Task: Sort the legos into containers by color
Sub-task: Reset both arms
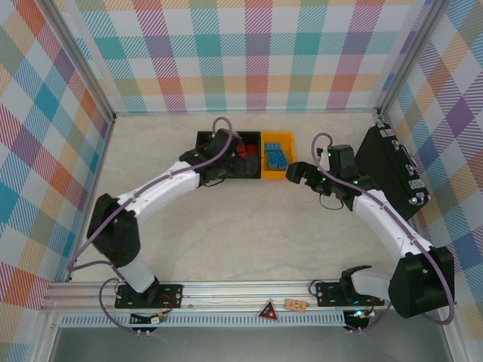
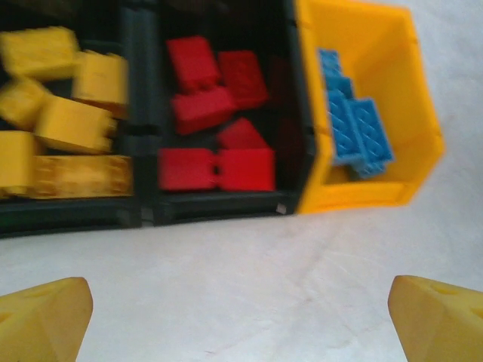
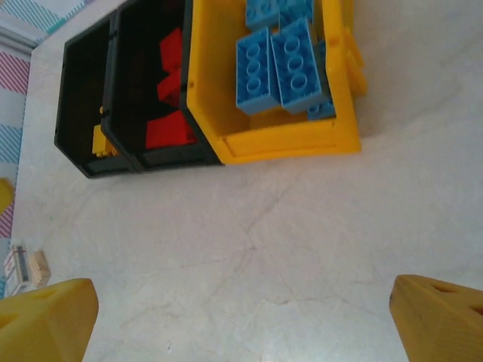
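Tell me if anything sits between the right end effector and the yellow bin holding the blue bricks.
Nothing visible does. In the right wrist view, bare table runs from the open right end effector straight to the yellow bin with its blue bricks.

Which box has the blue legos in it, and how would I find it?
Look at the far middle of the pale table, where three little bins sit joined in a row. The yellow-orange bin at the right end holds the blue legos. It is the only one of the three that isn't black.
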{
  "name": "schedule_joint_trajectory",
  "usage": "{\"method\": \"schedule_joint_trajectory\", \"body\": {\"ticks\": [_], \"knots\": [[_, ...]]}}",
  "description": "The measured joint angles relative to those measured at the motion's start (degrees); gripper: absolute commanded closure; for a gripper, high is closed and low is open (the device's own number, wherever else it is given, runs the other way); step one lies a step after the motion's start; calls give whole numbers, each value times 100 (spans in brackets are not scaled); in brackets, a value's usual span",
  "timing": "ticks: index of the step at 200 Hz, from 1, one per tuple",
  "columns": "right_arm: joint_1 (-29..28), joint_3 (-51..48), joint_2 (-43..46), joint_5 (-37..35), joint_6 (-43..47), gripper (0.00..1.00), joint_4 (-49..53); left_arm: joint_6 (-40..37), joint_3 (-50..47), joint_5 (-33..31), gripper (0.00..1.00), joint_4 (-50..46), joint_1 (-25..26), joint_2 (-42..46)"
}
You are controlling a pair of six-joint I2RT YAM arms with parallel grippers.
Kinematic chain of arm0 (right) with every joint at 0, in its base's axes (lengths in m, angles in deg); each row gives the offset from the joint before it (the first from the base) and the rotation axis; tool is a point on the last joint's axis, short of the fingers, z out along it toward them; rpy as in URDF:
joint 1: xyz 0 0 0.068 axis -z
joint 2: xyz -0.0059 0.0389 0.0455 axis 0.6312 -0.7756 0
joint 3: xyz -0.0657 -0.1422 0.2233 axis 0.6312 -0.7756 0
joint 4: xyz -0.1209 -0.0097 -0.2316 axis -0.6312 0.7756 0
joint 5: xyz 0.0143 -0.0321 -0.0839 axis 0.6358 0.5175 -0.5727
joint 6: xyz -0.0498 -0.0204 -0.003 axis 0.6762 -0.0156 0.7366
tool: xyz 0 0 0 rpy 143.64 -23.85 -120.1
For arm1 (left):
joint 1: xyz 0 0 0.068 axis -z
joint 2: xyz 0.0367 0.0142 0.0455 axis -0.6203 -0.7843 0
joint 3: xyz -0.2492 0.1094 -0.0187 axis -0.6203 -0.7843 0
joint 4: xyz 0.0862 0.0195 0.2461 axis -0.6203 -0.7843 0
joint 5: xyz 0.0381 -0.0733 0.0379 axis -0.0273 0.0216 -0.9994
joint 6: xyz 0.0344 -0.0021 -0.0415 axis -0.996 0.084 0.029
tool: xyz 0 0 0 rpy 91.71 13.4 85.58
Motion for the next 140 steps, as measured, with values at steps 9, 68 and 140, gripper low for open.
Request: {"method": "schedule_joint_trajectory", "body": {"ticks": [9, 68, 140], "knots": [[0, 90, -37, -116, 87, 1, 0, -68, -286, -166, 0, 122, -127, 291], [-11, -144, 278, -1784, 520, 1, -310, -1123, -2430, -1414, 0, 1484, -638, 2435], [-9, -2347, 1091, -4450, 1829, 1, -2533, -2111, -4524, -2800, 1, 3593, -1611, 2750]]}}
